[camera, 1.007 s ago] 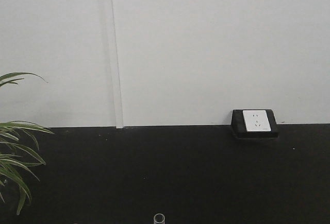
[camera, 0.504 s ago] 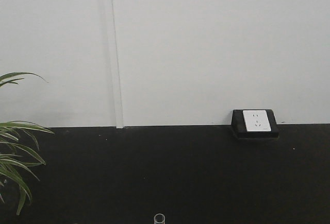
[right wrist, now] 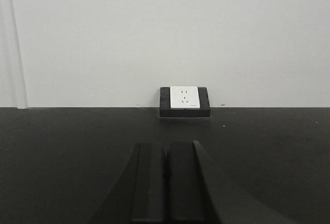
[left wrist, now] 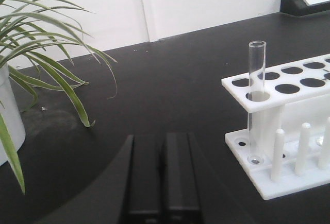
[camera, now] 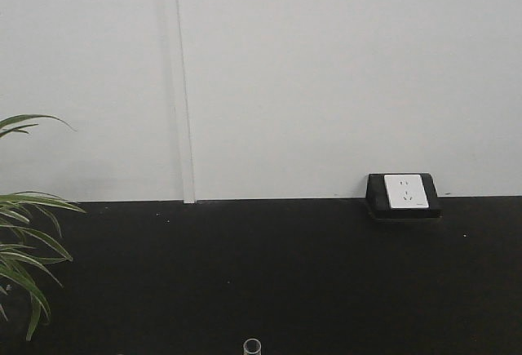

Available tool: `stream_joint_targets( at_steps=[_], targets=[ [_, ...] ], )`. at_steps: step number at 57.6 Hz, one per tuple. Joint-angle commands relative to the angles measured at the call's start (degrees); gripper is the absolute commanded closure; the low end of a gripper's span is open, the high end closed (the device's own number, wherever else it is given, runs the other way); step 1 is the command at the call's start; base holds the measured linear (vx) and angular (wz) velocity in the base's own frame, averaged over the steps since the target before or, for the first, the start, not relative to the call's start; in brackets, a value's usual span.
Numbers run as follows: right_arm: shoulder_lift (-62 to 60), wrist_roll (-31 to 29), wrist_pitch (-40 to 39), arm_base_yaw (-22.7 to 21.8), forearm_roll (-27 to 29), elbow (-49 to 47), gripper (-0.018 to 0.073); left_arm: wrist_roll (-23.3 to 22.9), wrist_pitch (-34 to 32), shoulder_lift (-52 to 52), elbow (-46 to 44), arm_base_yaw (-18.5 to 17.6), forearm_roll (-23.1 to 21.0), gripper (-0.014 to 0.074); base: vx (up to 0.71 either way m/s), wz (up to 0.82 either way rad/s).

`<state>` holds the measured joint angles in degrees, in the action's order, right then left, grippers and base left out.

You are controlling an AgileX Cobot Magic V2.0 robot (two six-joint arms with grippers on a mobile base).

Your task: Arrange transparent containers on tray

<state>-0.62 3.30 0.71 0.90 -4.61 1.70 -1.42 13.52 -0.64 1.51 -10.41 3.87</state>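
A plain matte white wall with one vertical seam backs a flat, matte black tabletop.

Ahead and to the left of the left gripper is one potted plant with long, thin, arching green leaves. Its smooth white pot is cut off by the frame edge.

Ahead and to the right of that gripper, near it, stands one white plastic test tube rack. It has a flat top plate pierced with round holes and a base plate carrying rounded drying pegs, three of them in view. The rack runs out of frame, so its holes cannot be counted.

The left gripper's two black, flat-sided fingers lie pressed together with nothing between them. The right gripper looks the same, with its two fingers closed on nothing.

One white wall socket in a black rectangular housing sits straight ahead of the right gripper, well apart from it, where the table meets the wall.

One clear glass test tube stands upright in the rack's nearest corner hole, just ahead and to the right of the left gripper.

Only the left wrist view shows the rack and the tube's full length. The front view catches just the tube's open rim at its bottom edge. The right wrist view shows neither.
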Motion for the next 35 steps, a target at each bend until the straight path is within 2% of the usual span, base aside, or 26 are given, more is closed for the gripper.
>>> stream_joint_targets(
  at_steps=[1, 8, 15, 20, 24, 30, 35],
  targets=[
    [-0.4, -0.3, -4.8, -0.3, -0.1, 0.5, 0.0571, -0.1, -5.4, -1.4, 1.8, 0.1, -0.4, 0.0603, 0.0, 0.0],
    [-0.4, -0.3, -4.9, -0.3, -0.1, 0.5, 0.0571, -0.1, -7.2, -1.4, 1.8, 0.1, -0.4, 0.0603, 0.0, 0.0],
    [-0.4, -0.2, -6.9, -0.3, 0.1, 0.5, 0.0571, -0.4, -12.8, -1.4, 1.7, 0.1, -0.4, 0.0603, 0.0, 0.0],
    [-0.4, 2.1, -9.9, -0.3, 1.9, 0.5, 0.0571, -0.5, -18.7, -1.4, 1.6, 0.1, -0.7, 0.0603, 0.0, 0.0],
    [-0.4, 2.9, -11.7, -0.3, 2.9, -0.2, 0.0571, -1.0, -21.7, -1.4, 0.7, 0.1, -3.0, 0.0603, 0.0, 0.0],
    [-0.4, 2.8, -11.0, -0.3, 2.9, -5.6, 0.0571, -2.2, -19.4, -1.2, -4.3, 0.1, -6.0, 0.0603, 0.0, 0.0],
    [1.5, 2.7, -9.0, -0.3, 2.8, -13.7, 0.0571, -0.3, -15.6, 0.4, -12.4, 0.1, -4.7, 0.0603, 0.0, 0.0]
  ],
)
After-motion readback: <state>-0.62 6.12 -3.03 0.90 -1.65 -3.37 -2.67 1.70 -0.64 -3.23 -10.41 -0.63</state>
